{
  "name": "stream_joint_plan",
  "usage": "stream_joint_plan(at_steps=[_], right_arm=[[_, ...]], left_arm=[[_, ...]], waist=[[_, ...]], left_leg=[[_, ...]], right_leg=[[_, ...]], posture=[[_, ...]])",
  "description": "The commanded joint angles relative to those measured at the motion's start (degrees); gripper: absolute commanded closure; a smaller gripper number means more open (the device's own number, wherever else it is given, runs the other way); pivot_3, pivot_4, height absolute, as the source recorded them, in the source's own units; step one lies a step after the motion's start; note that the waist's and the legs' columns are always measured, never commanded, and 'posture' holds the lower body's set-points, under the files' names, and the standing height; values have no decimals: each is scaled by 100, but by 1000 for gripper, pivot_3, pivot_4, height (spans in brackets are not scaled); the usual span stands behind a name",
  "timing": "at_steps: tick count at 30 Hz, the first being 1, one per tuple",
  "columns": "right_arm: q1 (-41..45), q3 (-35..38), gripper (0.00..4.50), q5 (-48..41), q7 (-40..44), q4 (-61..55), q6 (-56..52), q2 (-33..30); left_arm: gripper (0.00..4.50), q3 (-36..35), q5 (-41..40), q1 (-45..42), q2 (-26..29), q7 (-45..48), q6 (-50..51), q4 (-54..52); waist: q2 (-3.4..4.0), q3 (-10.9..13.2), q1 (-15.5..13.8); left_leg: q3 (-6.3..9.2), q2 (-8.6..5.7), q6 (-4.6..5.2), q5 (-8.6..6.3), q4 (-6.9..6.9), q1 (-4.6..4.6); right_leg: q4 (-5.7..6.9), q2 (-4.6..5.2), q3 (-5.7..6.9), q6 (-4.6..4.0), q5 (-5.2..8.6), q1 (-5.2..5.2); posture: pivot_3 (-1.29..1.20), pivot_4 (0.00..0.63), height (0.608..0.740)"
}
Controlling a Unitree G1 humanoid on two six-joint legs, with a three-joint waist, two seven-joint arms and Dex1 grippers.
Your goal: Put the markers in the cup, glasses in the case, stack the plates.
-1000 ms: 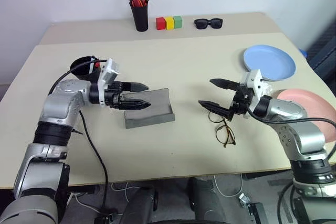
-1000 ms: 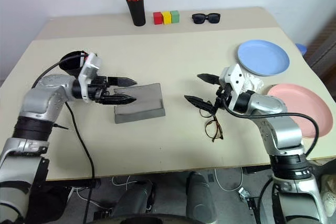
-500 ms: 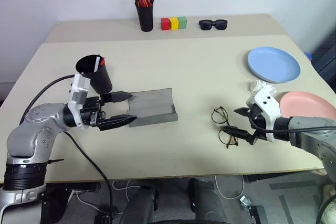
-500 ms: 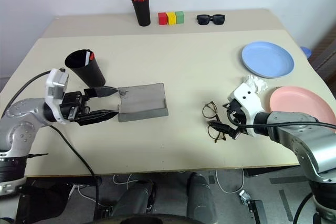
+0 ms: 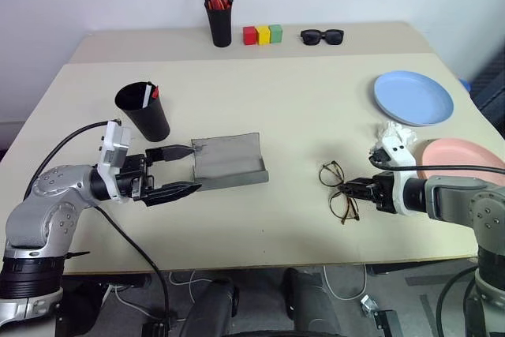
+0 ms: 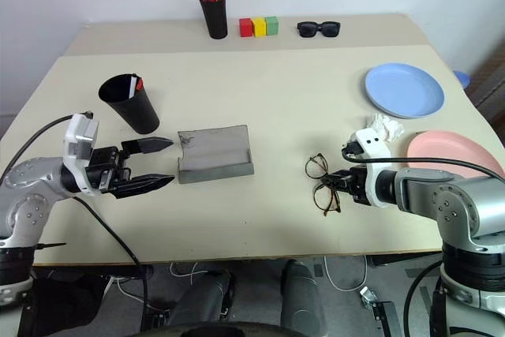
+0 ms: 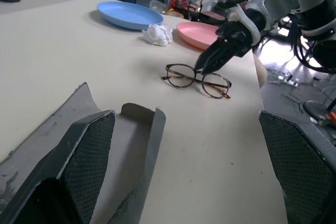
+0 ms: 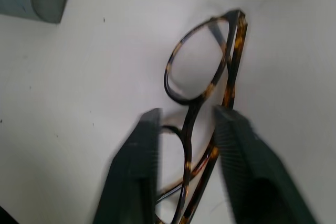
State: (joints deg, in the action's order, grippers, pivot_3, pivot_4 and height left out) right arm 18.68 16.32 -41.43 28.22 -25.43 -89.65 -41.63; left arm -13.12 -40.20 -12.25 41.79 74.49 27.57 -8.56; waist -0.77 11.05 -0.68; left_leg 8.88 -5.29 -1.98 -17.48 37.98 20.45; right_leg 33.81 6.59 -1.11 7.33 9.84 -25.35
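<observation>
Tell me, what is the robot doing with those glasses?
The right gripper is closing around the glasses, which lie on the table. The left gripper waits open beside the open grey case. Markers already stand in the black cup. The blue plate and pink plate are not stacked yet.
</observation>
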Motion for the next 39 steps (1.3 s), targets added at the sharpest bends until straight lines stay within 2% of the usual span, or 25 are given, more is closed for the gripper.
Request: stream_joint_plan(at_steps=[1, 13, 16, 18, 25, 28, 33, 39], right_arm=[[71, -68, 2834, 38, -25, -107, -15, -160], [284, -164, 2834, 94, -189, 91, -146, 198], [330, -294, 3634, 105, -190, 68, -126, 162], [332, -375, 4466, 129, -188, 53, -87, 89], [942, -880, 4466, 144, 136, -18, 362, -484], [1485, -1633, 4466, 571, 553, -125, 1411, -987], [2596, -2090, 4466, 812, 743, 496, 2437, -180], [2846, -2950, 4466, 1496, 856, 1021, 3827, 955]], left_arm=[[0, -164, -66, 81, 64, -57, -129, -149], [0, -84, -75, 76, 41, -312, -209, -251], [0, -42, -78, 18, 57, -382, -150, -265], [0, -25, -90, -1, 71, -421, -121, -276], [0, -224, -382, 81, 144, -574, 205, -442], [0, -567, -818, 318, 266, -606, 559, -636], [0, -914, -998, 881, 547, -665, 829, -951], [0, -1353, -1109, 1346, 650, -853, 938, -1169]], waist=[[1, 0, 4], [1, 0, 6], [1, 1, 6], [1, 0, 8], [3, 2, 17], [7, 4, 82], [6, 4, 195], [5, 3, 138]], left_leg=[[-1, 0, 0, 0, 0, 0], [-1, 0, 1, 0, -1, 0], [-1, 0, 1, 0, -1, 0], [-1, 0, 1, 0, -1, -1], [-3, 1, 1, 0, -1, 0], [-6, 2, 1, -1, -5, 1], [-18, 14, 4, -3, -21, -8], [-17, 14, 4, -3, -33, -2]], right_leg=[[0, 0, 0, 0, 0, 0], [-1, 0, 0, 1, 0, 0], [-1, 0, 0, 1, 0, 0], [-1, -1, 0, 1, 0, 0], [-4, -1, 0, 2, 0, 0], [-8, -1, 0, 7, 3, -3], [-17, -6, 1, 22, 12, -5], [-29, -4, 1, 0, -2, -12]], posture=[[0, 150, 740], [0, 150, 740], [0, 150, 740], [0, 150, 740], [0, 150, 740], [0, 150, 740], [0, 150, 740], [0, 150, 740]])
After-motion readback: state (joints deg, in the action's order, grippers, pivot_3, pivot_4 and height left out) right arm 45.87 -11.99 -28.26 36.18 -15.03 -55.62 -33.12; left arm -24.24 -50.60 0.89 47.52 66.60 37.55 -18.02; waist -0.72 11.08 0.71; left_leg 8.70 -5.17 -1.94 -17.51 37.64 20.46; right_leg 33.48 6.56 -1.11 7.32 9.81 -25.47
